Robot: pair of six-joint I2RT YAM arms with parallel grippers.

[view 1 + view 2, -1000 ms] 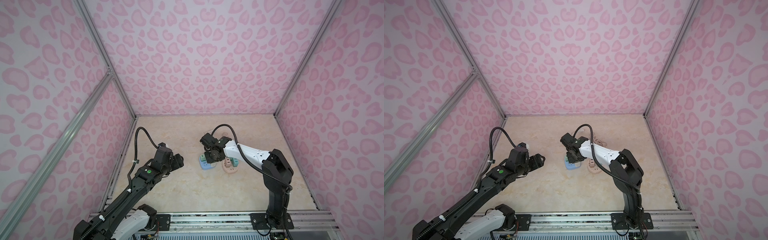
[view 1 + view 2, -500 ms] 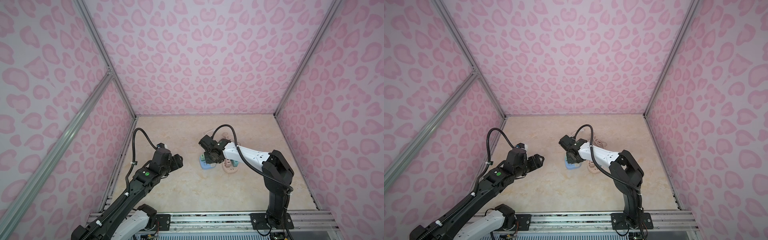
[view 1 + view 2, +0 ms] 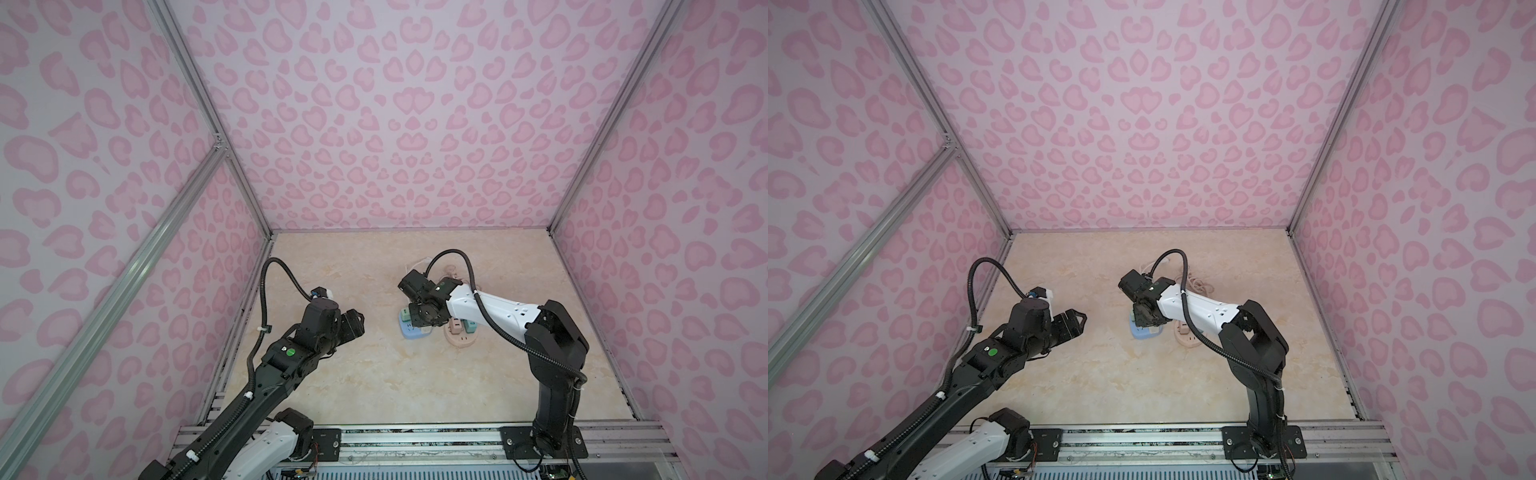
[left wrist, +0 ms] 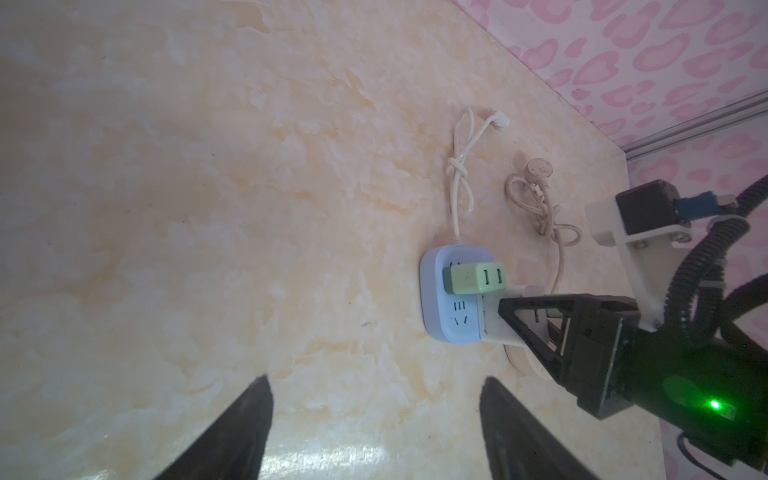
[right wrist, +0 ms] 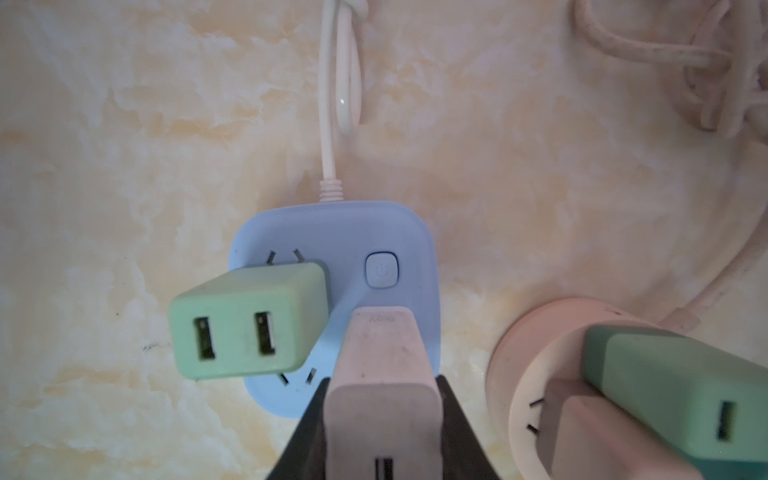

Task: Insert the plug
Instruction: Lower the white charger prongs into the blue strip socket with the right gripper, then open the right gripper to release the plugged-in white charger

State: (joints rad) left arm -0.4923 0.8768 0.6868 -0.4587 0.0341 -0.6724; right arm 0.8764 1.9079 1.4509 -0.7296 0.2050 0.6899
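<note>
Right gripper (image 5: 384, 386) has stayed in place, clamped on the pale pink rectangular plug (image 5: 380, 345), its nose over the blue square power strip (image 5: 345, 232) beside the green USB adapter (image 5: 245, 320). Left gripper (image 4: 374, 380) wide, empty, apart. Risk: hidden prongs miss; unbraced strip skids on glossy marble-look counter (image 4: 208, 208). Pink-spotted walls (image 3: 395, 124) enclose it.

The plug (image 5: 382, 357) is a pale pinkish-white rectangular charger with one port in its rear face. It is clamped by its sides between the dark fingers of the right gripper (image 5: 384, 399). Its front end stands over the face of the socket block (image 5: 390, 232), just beside the power button (image 5: 381, 270); its prongs are hidden. The socket block is a light blue rounded square lying flat on the marbled tabletop (image 5: 124, 124), with a white cord (image 5: 330, 145) leaving one edge. A green two-port adapter (image 5: 245, 320) sits in the neighbouring socket.
</note>
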